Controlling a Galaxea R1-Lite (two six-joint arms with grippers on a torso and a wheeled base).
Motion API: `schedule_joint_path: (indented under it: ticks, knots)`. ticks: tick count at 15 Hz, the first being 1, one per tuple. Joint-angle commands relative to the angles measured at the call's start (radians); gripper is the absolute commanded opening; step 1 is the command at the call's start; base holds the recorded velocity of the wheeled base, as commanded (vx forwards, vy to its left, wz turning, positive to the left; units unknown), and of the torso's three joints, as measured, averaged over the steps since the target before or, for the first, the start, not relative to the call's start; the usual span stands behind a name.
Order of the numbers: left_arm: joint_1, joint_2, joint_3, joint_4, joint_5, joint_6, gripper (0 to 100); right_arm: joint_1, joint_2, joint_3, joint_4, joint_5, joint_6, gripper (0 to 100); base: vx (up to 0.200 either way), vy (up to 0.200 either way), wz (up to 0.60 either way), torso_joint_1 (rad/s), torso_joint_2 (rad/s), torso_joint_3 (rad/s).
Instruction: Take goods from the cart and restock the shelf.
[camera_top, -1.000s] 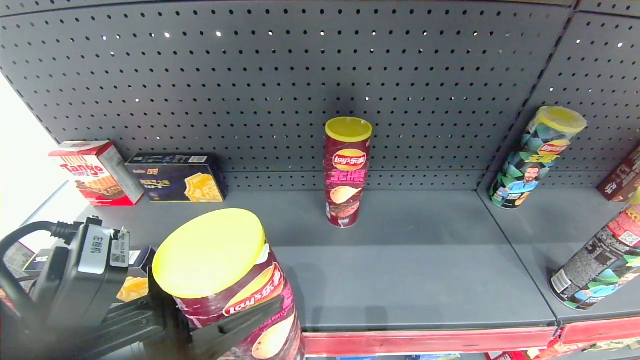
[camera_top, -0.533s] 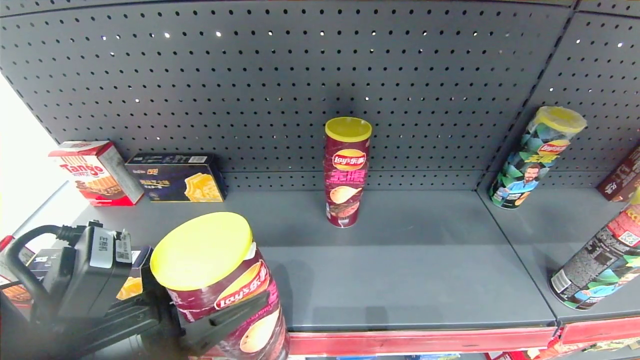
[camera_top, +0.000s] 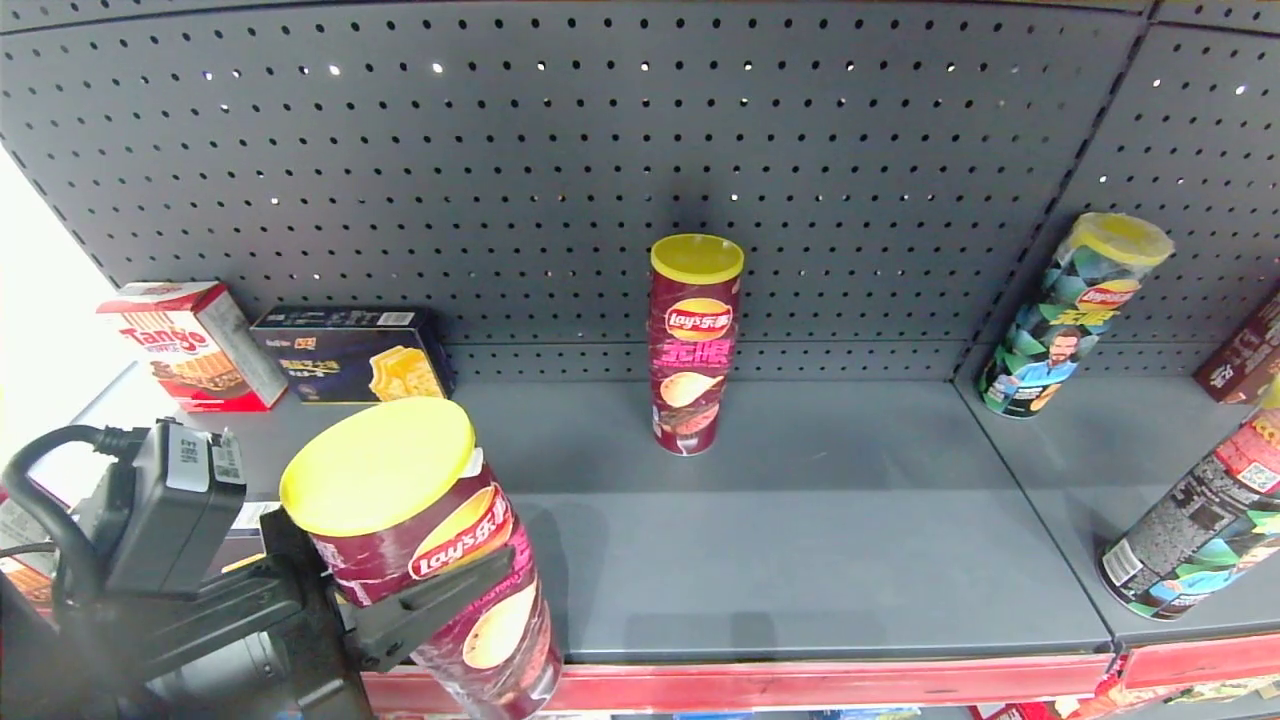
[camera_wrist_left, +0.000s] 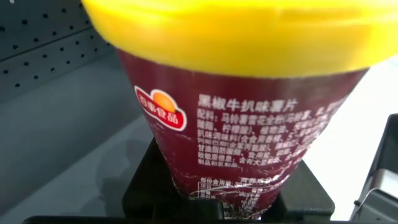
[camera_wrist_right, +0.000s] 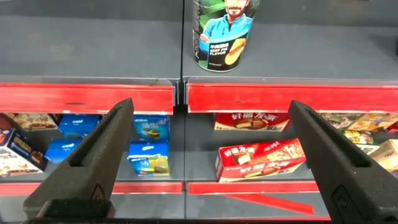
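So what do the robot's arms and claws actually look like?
Both are matte black. The left gripper has flat, straight fingers, a boxy wrist module with white coded stickers and a thick looping black cable. The right gripper shows two broad wedge-shaped fingers, each with a small round mark.

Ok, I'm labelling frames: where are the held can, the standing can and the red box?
held can (camera_top: 455, 540), head view, on its logo.
standing can (camera_top: 695, 350), head view, middle of its side.
red box (camera_top: 170, 350), head view, on its front face.
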Motion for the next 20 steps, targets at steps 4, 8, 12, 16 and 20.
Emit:
schedule_joint_path:
  ticks: [4,8,12,16,20]
  knots:
    - [0.0,-0.001,-0.024,-0.004,0.005,-0.016,0,0.009,0.1,-0.201,0.003,-0.009,0.051,100,0.0,0.0,0.0,0.0,0.0,0.0]
    - [-0.004,0.006,-0.03,-0.004,-0.001,-0.014,0,0.121,0.447,-0.457,-0.003,0.19,0.027,100,0.0,0.0,0.0,0.0,0.0,0.0]
    - [-0.004,0.004,-0.032,-0.001,-0.002,-0.014,0,0.283,0.568,-0.453,-0.005,0.354,0.02,100,0.0,0.0,0.0,0.0,0.0,0.0]
    - [-0.004,0.004,-0.03,-0.001,-0.001,-0.014,0,0.451,0.687,-0.466,-0.023,0.345,-0.039,100,0.0,0.0,0.0,0.0,0.0,0.0]
    - [-0.003,0.004,-0.03,0.002,-0.001,-0.014,0,0.578,0.898,-0.563,-0.057,0.333,-0.042,100,0.0,0.0,0.0,0.0,0.0,0.0]
